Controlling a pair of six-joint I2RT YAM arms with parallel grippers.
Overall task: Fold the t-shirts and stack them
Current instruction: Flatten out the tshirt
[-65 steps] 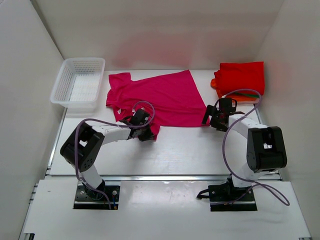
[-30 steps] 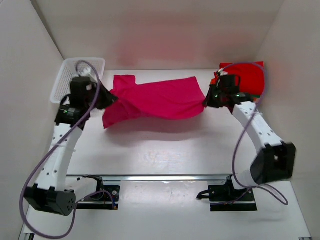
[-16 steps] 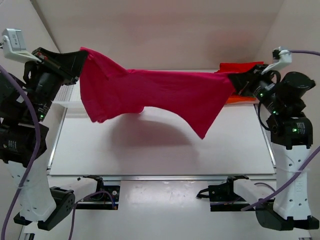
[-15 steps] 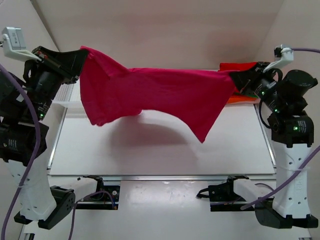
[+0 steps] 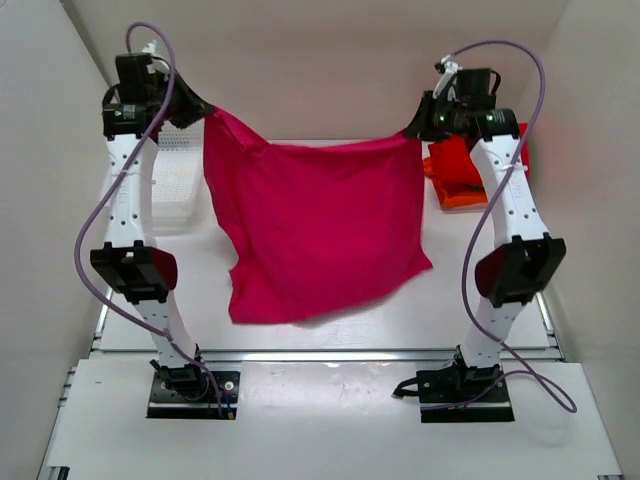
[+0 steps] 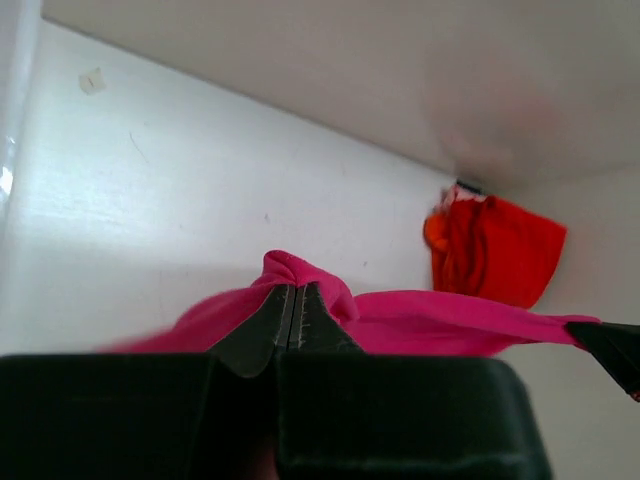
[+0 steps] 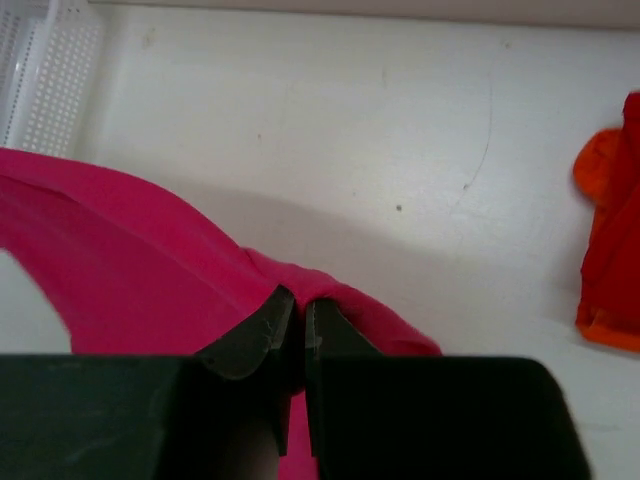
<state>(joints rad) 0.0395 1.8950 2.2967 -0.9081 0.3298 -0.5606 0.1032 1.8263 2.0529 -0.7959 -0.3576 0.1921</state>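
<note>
The magenta-pink t-shirt (image 5: 318, 230) hangs like a curtain between both raised arms, its lower edge draping onto the table. My left gripper (image 5: 205, 110) is shut on its upper left corner (image 6: 300, 270). My right gripper (image 5: 412, 130) is shut on the upper right corner (image 7: 310, 285). A folded bright red t-shirt (image 5: 458, 165) lies on an orange one (image 5: 470, 198) at the back right, partly hidden by the right arm. The same red and orange stack (image 6: 495, 248) shows in the left wrist view, and its edge (image 7: 612, 230) in the right wrist view.
A white mesh basket (image 5: 178, 185) stands at the back left, behind the left arm; its corner (image 7: 50, 80) shows in the right wrist view. White walls close in the table (image 5: 340, 330) on three sides.
Both arms have swung back toward the rear wall with the pink shirt. It now hangs down flat and touches the table instead of stretching across above it.
</note>
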